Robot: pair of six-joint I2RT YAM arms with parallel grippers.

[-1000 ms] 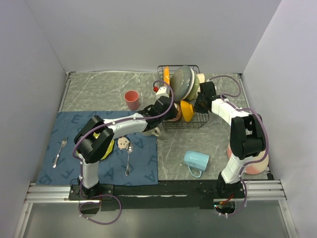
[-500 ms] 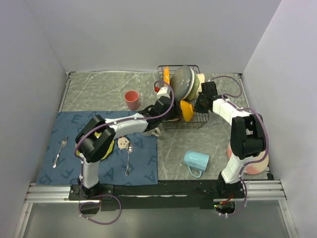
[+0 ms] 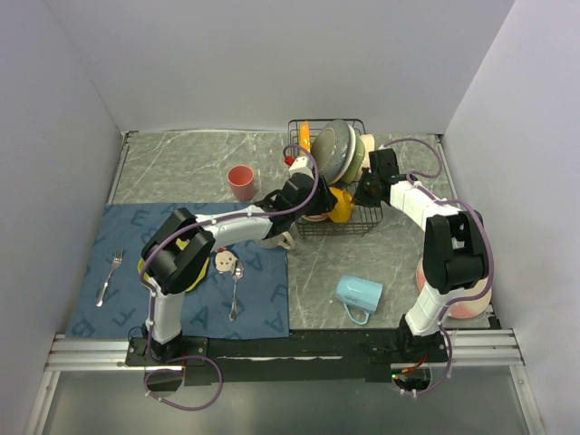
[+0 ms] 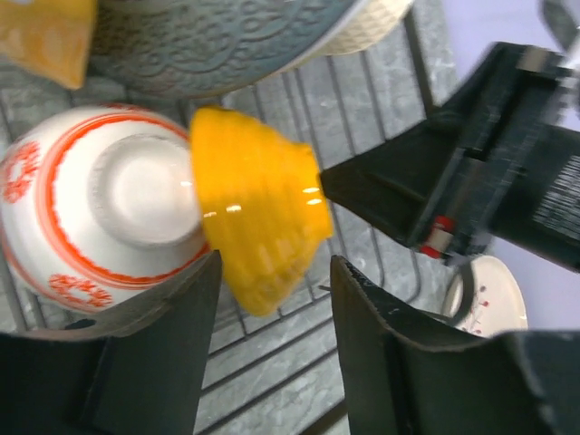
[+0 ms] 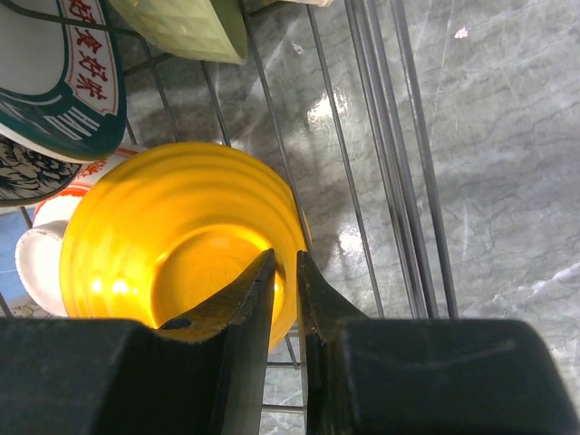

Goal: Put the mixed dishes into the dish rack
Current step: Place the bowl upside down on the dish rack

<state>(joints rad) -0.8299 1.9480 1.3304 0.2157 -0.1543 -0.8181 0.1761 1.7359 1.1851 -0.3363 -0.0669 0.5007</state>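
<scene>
Orange bowl point(image 4: 258, 217) lies on side in dish rack point(image 3: 353, 232), base toward right fingers point(image 5: 285, 263), which nip it narrowly. Left fingers point(image 4: 275, 272) spread wide, straddling bowl, seemingly clear of it. Red-patterned bowl point(image 4: 100, 204) touches its rim side.

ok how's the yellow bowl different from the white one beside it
The yellow bowl is plain and ribbed; the white bowl has red bands and motifs. The yellow bowl lies on its side, pinched by the right gripper; the white bowl shows its foot, ungripped. Both sit in the dish rack, touching.
</scene>
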